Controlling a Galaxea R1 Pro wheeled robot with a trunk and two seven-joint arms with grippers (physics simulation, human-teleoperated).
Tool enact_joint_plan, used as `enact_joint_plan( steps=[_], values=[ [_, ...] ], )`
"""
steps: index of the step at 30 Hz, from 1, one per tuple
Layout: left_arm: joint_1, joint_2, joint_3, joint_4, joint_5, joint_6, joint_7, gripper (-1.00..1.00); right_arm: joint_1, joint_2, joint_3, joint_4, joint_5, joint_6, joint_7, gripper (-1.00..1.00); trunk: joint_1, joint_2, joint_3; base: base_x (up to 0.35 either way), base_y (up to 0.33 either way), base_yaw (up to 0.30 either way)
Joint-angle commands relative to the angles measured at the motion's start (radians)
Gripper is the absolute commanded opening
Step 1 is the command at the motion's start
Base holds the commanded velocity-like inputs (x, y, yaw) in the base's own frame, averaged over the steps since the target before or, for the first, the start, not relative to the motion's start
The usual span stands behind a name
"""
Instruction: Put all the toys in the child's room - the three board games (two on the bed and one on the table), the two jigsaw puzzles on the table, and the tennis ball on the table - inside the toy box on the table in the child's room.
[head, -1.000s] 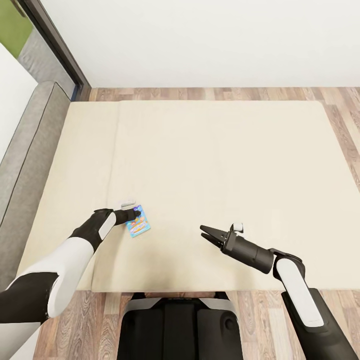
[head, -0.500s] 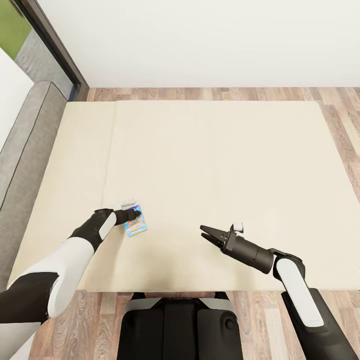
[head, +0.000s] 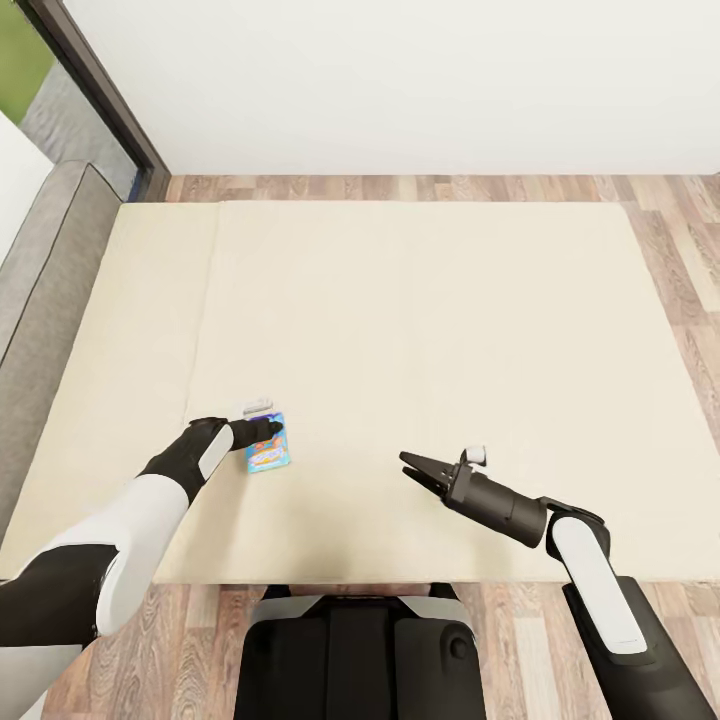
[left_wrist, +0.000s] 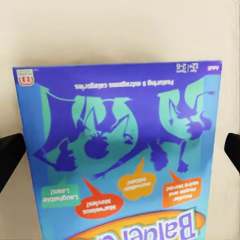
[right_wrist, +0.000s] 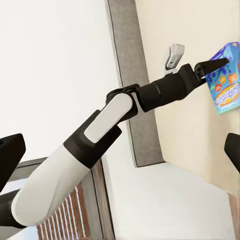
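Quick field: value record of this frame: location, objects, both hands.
location: robot at the long side of the low beige two-part mattress bed, wood-plank floor around it
object: small flat blue board game box with cartoon silhouettes, lying on the mattress
left hand: at the box, fingers open on either side of it, not closed
right hand: open, holding nothing, above bare mattress, apart from the box
grey headboard: along the view's left side
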Motion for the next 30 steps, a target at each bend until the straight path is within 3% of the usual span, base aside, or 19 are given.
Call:
enact_joint_plan(
  steps=[1,30],
  values=[
    [0.0,0.0,-0.001,-0.001,0.005,0.005,-0.001,1.0,-0.001,0.0,0.0,0.0,0.008,0.002,0.006,1.0,0.001,-0.002,-0.001,0.0,-0.094,0.0],
    [0.0,-0.004,-0.001,-0.001,0.005,0.006,-0.001,1.0,-0.001,0.001,-0.003,0.0,0.026,0.003,0.007,1.0,0.001,-0.002,-0.001,-0.005,-0.151,0.0]
  ],
)
